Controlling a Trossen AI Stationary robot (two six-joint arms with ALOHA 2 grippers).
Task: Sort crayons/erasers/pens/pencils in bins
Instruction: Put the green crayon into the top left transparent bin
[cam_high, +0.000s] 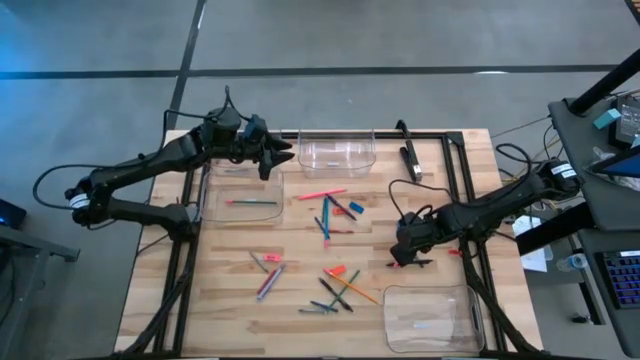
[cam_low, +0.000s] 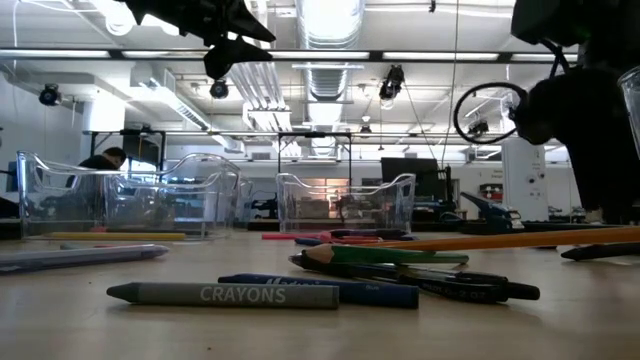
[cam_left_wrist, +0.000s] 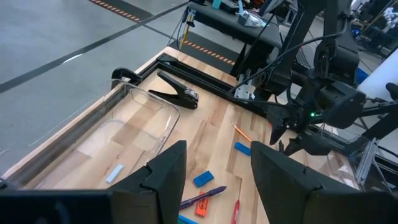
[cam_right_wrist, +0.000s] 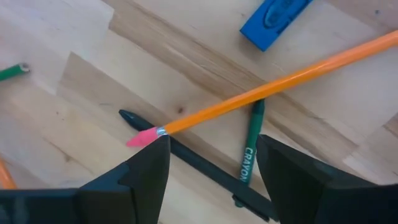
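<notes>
The right claw (cam_right_wrist: 211, 180) is held wide, low over the bench (cam_right_wrist: 74, 124), an orange pencil (cam_right_wrist: 273, 81) just ahead of it. The left claw (cam_left_wrist: 214, 177) is partly open above a bin (cam_left_wrist: 134, 124).

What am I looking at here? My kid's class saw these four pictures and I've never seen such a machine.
It is a robot with two dark arms at a wooden table. One picture looks straight down, one looks level across the table, and two come from cameras on the wrists. The left gripper hangs open near the bins at the far side, holding nothing. The right gripper is low over the table, open around the eraser end of an orange pencil, not yet gripping it. Crayons, pens, pencils and blue erasers lie scattered between the clear bins.
</notes>
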